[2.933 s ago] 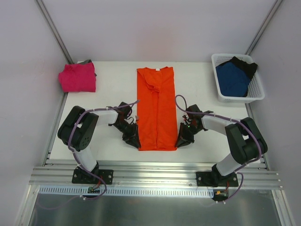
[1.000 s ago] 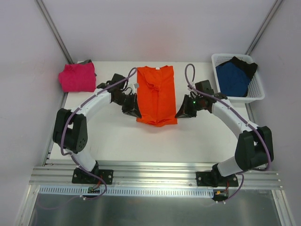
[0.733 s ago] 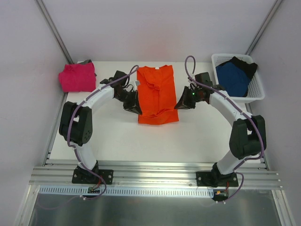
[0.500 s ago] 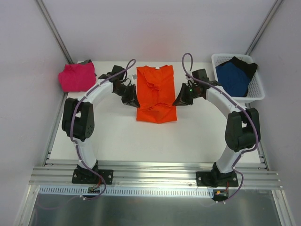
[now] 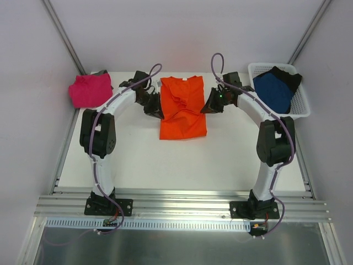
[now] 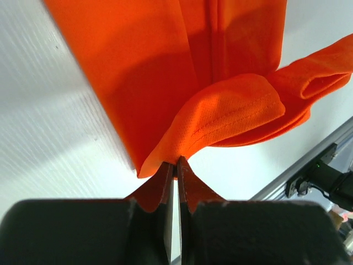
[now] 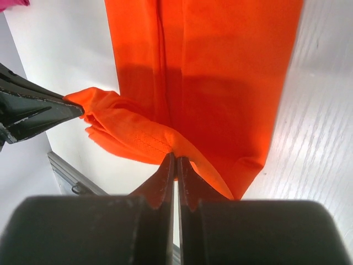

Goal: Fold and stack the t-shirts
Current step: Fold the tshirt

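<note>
At the far left corner of the tabletop I see the magenta-pink t-shirt (image 5: 90, 91) lying folded, well apart from the work. My left gripper (image 5: 160, 114) is pinched tight on the left hem corner of the orange t-shirt (image 5: 183, 107). That shirt lies mid-table toward the far edge, its long axis running from near edge to far edge, collar farthest away. My right gripper (image 5: 203, 110) is likewise clamped on the right hem corner. Both hold the hem lifted over the shirt's middle, so the collar lies straight ahead of both, and neither arm is nearer. I judge the coming carry runs along that axis. The dark blue t-shirt (image 5: 273, 93) and black t-shirt (image 5: 288, 73) sit in the white basket (image 5: 282, 116) at the far right corner.
</note>
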